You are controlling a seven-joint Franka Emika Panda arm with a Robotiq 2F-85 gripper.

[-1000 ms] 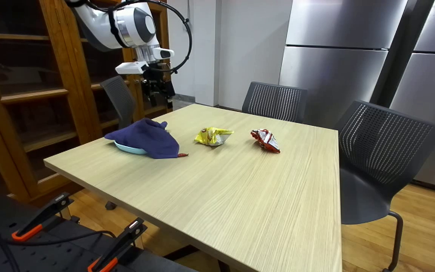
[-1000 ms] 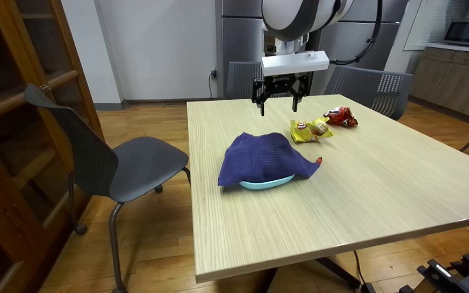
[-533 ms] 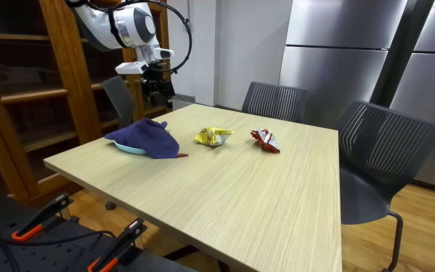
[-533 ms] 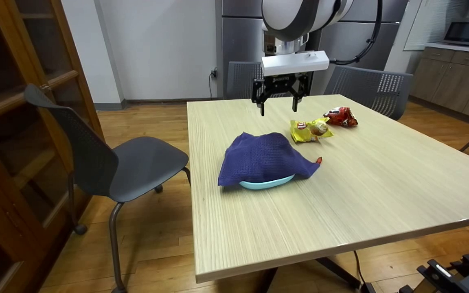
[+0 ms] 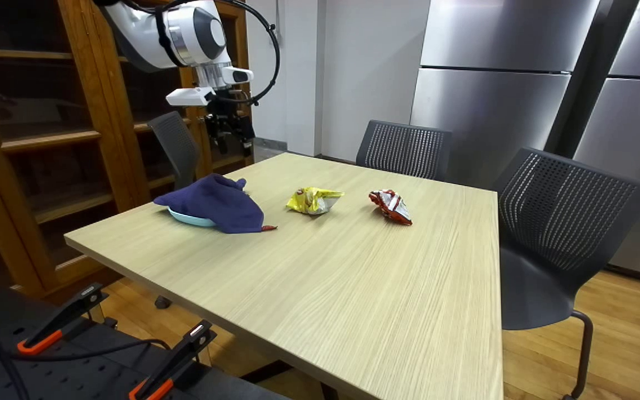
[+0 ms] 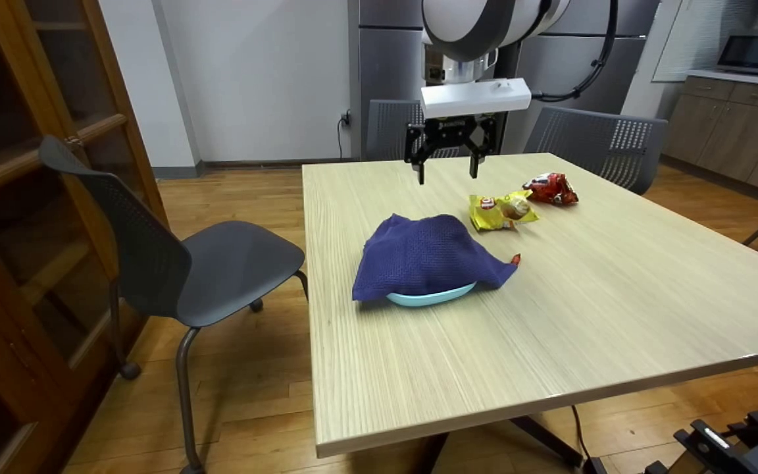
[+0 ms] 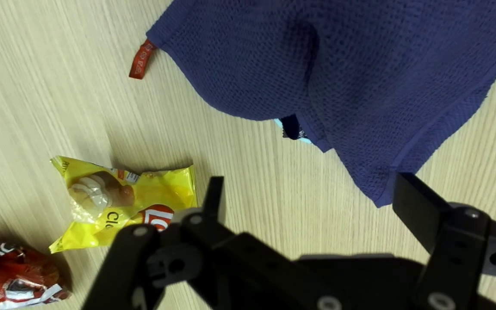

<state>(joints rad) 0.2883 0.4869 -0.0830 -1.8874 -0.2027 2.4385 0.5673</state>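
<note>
1. Above the table (image 6: 616,283), the tool (image 6: 447,172) hangs with its fingers (image 7: 418,211) spread well apart; nothing is between them in its grasp, and it touches nothing.
2. Below it lies the blue cloth (image 7: 381,94), draped over a dish (image 6: 431,298), whose pale rim shows under the cloth's edge in both exterior views. Something dark peeks out by the rim in the wrist view, too little to name.
3. One corner of the cloth points toward the tool; in the wrist view it appears between the fingers, close to one fingertip, with height between them. A red tag (image 7: 142,59) sticks out at another corner.
4. Near the cloth but apart from it is the yellow bag (image 7: 119,202), partly behind the tool in the wrist view. The red bag (image 7: 15,273) lies beyond, farther from the cloth.
5. I judge this a hover, with no grasp made; contact with the cloth or either bag would call for a descent.
6. Around the table stand chairs (image 6: 241,263), with fridges (image 5: 486,122), a wooden cabinet (image 5: 109,111) and clamps (image 5: 178,355) farther off.
</note>
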